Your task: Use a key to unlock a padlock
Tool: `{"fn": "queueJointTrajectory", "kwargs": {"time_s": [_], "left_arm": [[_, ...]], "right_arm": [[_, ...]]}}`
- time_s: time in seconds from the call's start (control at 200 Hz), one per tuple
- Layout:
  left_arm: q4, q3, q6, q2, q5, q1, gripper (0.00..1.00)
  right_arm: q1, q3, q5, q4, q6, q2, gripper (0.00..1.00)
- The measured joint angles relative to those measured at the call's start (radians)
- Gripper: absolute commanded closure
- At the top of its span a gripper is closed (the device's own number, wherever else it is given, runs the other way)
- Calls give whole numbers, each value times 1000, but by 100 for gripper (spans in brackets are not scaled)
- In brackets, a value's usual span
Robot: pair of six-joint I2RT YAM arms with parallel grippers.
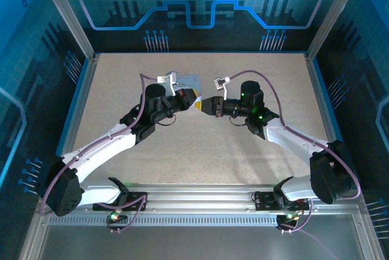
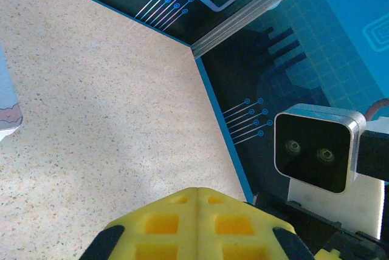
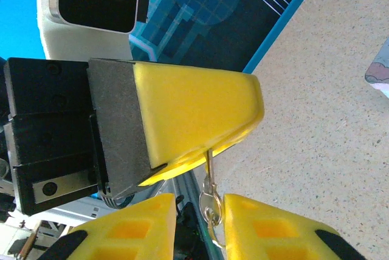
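Tip of the key (image 3: 210,201) hidden behind the left fingers (image 3: 194,108); tin box (image 3: 378,68) cut off at the edge.

Left arm (image 1: 109,144) and right arm (image 1: 298,138) angled inward from their bases, elbows splayed outward, left gripper (image 1: 191,97) pinched fully closed, right gripper (image 1: 206,105) facing it tip to tip, almost touching, yellow fingers (image 3: 267,229) parted by a narrow gap

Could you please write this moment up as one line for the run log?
left gripper: shut, thin silvery key on a ring hanging from its yellow fingers | right gripper: open, jaws either side of key
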State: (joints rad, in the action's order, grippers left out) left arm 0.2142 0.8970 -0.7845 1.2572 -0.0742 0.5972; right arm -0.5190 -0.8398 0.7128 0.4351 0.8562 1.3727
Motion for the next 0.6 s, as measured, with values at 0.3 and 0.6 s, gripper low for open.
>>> {"fn": "queueJointTrajectory", "kwargs": {"time_s": [0.3, 0.6], "left_arm": [[0, 0, -2, 0, 0, -3, 100], [0, 0, -2, 0, 0, -6, 100]], "right_arm": [[0, 0, -1, -9, -5, 5, 84], [0, 0, -5, -23, -12, 5, 94]]}}
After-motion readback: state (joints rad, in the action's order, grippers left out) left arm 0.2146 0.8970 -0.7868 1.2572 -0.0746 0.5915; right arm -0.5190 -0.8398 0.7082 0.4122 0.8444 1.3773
